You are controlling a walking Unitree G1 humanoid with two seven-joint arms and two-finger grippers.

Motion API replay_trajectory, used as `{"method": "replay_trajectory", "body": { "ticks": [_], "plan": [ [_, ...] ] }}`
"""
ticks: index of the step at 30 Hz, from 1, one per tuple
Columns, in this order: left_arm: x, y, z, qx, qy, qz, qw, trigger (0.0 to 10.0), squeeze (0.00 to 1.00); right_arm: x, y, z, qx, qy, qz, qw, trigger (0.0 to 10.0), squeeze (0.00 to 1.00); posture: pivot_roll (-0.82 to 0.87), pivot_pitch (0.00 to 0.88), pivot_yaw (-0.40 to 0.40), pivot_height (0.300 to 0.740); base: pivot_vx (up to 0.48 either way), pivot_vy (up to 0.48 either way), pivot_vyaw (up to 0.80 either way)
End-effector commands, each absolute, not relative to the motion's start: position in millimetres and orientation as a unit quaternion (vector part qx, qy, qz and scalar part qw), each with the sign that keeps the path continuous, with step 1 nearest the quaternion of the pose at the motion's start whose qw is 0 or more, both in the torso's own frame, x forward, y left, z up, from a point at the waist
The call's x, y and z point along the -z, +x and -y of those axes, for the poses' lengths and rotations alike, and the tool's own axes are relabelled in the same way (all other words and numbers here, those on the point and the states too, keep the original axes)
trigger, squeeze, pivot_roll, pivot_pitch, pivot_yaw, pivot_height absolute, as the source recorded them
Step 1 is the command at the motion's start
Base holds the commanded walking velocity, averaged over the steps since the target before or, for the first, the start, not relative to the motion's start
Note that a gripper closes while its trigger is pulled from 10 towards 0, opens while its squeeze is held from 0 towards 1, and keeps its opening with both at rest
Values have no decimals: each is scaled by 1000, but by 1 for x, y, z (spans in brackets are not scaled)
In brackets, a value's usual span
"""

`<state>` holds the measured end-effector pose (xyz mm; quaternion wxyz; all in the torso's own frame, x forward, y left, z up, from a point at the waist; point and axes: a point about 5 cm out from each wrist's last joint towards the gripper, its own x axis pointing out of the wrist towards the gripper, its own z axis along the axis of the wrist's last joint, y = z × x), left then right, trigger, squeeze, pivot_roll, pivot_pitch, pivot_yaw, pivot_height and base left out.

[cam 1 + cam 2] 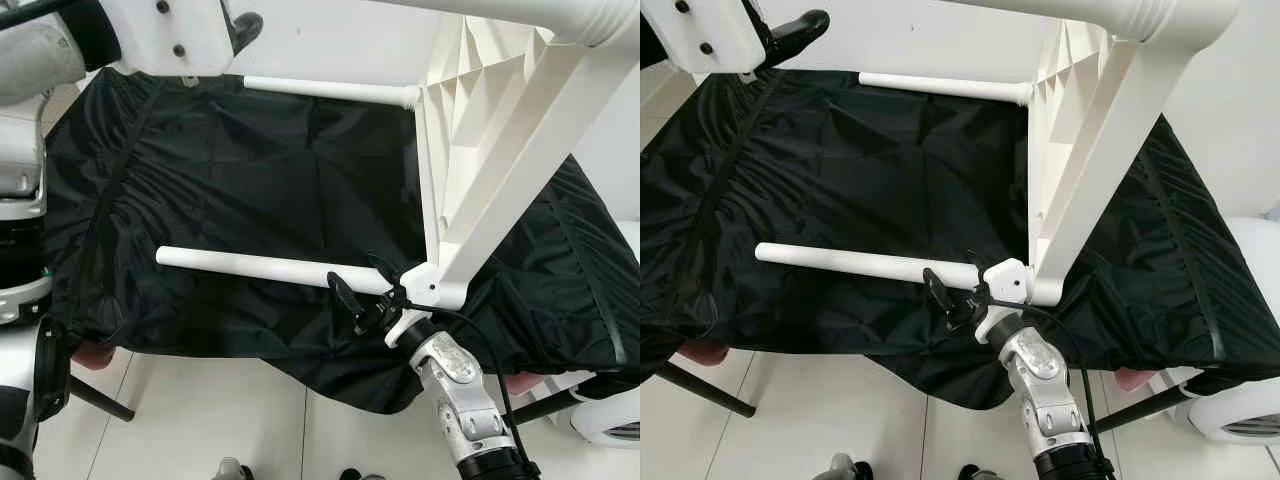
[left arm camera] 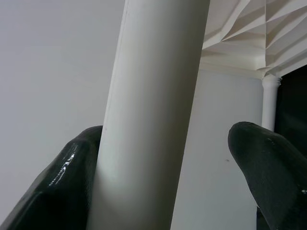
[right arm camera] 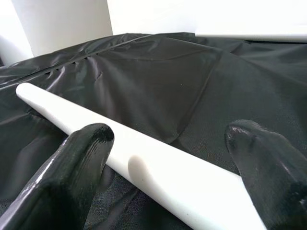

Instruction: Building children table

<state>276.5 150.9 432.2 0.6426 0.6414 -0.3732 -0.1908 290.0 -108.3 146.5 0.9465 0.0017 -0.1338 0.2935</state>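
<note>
Left eye view: the table top [image 1: 470, 110] stands on edge on the black cloth [image 1: 250, 190], its ribbed underside facing the robot's left. A lower leg [image 1: 270, 268] juts leftward from its near corner, long axis level. The right gripper [image 1: 365, 295] sits at that leg's root, fingers spread either side. I judge the legs are being seated.

Right eye view: an upper leg [image 1: 940, 87] runs parallel at the far corner.

Left wrist view: the left gripper [image 2: 165, 167] has a third leg [image 2: 153, 105] between its fingers; one touches, the other stands clear, so no firm clasp.

Right wrist view: the lower leg lies between parted fingers [image 3: 72, 177], ungrasped. Next likely needs closing and pushing toward the socket.
</note>
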Motion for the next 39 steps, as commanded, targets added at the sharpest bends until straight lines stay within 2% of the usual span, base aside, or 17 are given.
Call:
{"method": "replay_trajectory", "body": {
  "ticks": [1,4,5,7,8,9,16,20,26,31,39],
  "plan": [
    [-448,268,-147,129,612,442,643,10000,0,-138,286,108,-296,3,113,949,10000,0,98,165,-10,740,0,0,0],
    [-451,266,-146,128,607,451,641,10000,0,-138,286,109,-294,3,111,949,10000,0,99,168,-12,740,0,0,0],
    [-452,265,-145,128,609,452,639,9490,0,-137,287,110,-293,3,110,950,10000,0,100,168,-13,740,0,0,0],
    [-452,265,-144,126,611,451,638,9333,0,-137,287,110,-290,4,108,951,10000,0,102,170,-14,740,0,0,0],
    [-452,265,-144,126,609,451,640,2667,0,-137,287,111,-289,4,107,951,10000,0,100,171,-13,740,0,0,0],
    [-452,265,-144,127,607,452,642,0,0,-137,287,111,-287,5,107,952,10000,0,98,173,-12,740,0,0,0],
    [-447,268,-145,131,607,442,648,0,0,-144,294,119,-251,25,113,961,10000,0,91,175,-6,740,0,0,0],
    [-441,274,-149,132,605,425,660,0,0,-156,304,142,-180,64,127,973,10000,0,74,177,1,740,0,0,0],
    [-438,278,-157,126,602,412,673,0,0,-159,304,156,-134,83,134,978,10000,0,66,178,2,740,0,0,0],
    [-434,279,-165,117,603,399,681,0,0,-164,301,165,-108,69,146,981,10000,0,57,180,5,740,0,0,0],
    [-425,282,-188,89,584,364,720,0,0,-206,309,196,-82,-2,214,973,10000,0,36,182,-1,740,0,0,0]
  ]
}}
